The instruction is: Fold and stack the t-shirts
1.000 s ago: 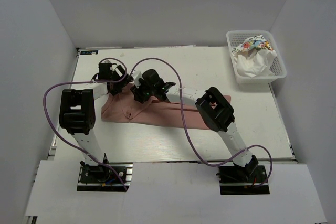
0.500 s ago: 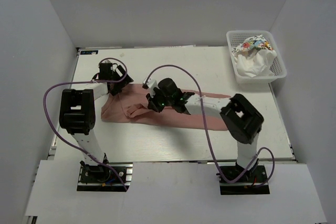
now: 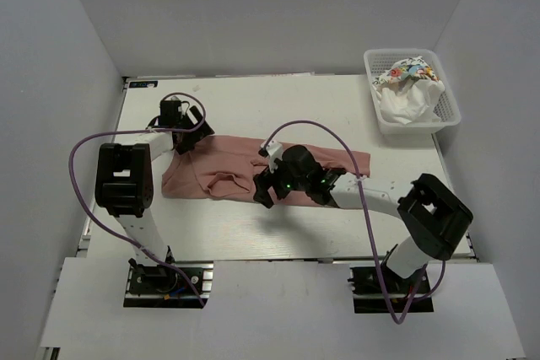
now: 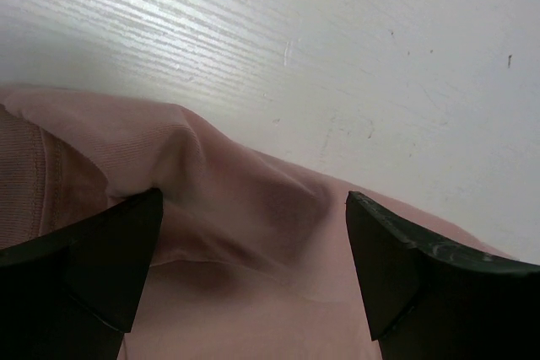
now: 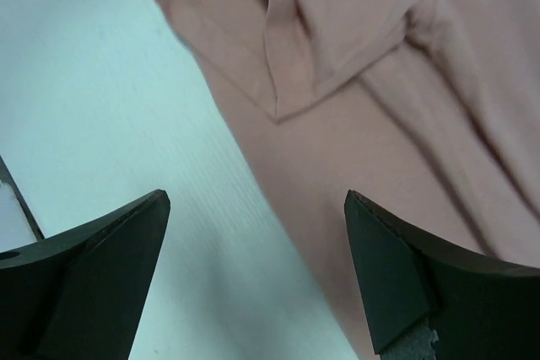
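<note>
Though rumpled, one pink t-shirt [image 3: 228, 156] (spread)

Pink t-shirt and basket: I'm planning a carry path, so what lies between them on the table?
Nothing. The top external view shows only bare white table between the near end of the pink t-shirt and the white lattice basket.

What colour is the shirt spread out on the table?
The shirt is dusty pink, clearest in the top view.

Basket [image 3: 419, 127] crowds far-right corner; pink t-shirt [image 3: 228, 155] spans mid-table.
</note>
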{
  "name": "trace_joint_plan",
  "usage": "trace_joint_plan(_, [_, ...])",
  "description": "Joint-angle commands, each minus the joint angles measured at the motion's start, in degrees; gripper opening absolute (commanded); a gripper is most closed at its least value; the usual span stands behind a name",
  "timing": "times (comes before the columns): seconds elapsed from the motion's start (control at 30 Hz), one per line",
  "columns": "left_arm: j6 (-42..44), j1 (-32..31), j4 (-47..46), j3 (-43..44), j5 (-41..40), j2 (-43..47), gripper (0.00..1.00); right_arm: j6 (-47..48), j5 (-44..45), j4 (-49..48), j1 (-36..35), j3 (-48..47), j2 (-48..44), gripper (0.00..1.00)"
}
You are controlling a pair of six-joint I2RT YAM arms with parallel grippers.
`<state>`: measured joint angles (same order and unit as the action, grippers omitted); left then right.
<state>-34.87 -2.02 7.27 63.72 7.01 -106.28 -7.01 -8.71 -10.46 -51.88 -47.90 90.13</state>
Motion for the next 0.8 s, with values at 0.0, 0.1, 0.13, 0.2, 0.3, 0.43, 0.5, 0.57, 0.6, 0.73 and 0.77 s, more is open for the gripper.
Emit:
trace_joint_plan(0.0, [2.70,-0.70,5.83,0.61,-0.94,2.92,1.00,-2.66,2.91,-4.48,0.11,-5.51,-1.54,0.90])
trace_joint_plan(0.1, [2.70,-0.70,5.83,0.61,-0.41,3.62,1.00,0.85,-1.56,1.89,-0.50,-17.09,8.08,0.90])
trace_joint_plan(0.13, [3.23,-0.70,6.44,0.61,-0.41,3.62,1.00,2.33,-5.40,3.15,-0.51,-22.19,10.31,0.90])
trace_joint_plan(0.2, [3.23,-0.70,6.44,0.61,-0.41,3.62,1.00,2.61,-9.65,5.00,-0.94,-30.09,17.66,0.90])
trace_joint_plan(0.3, [3.23,-0.70,6.44,0.61,-0.41,1.52,1.00,2.17,-13.79,6.15,-1.82,-38.45,25.58,0.90])
trace_joint_plan(0.43, [3.23,-0.09,6.97,1.75,0.90,-1.73,1.00,1.12,-14.76,9.22,-2.79,-46.74,33.25,0.90])
trace_joint_plan(0.5, [3.23,-0.09,6.97,1.75,0.91,-3.05,1.00,0.42,-15.28,9.75,-3.05,-49.30,36.43,0.90])
trace_joint_plan(0.57, [3.23,-0.09,6.97,0.97,0.91,-3.06,1.00,-0.20,-15.98,10.11,-3.14,-51.06,39.50,0.90])
trace_joint_plan(0.6, [3.23,-0.09,6.45,0.18,1.43,-3.06,1.00,-0.29,-16.25,10.37,-3.06,-50.98,39.77,0.90])
trace_joint_plan(0.73, [3.23,-0.09,6.44,0.17,1.43,-3.67,1.00,-0.29,-17.48,12.20,-3.93,-48.26,39.87,0.90])
trace_joint_plan(0.77, [3.23,-0.09,6.44,0.17,1.43,-4.19,1.00,0.06,-18.61,14.13,-4.11,-46.43,38.82,0.90])
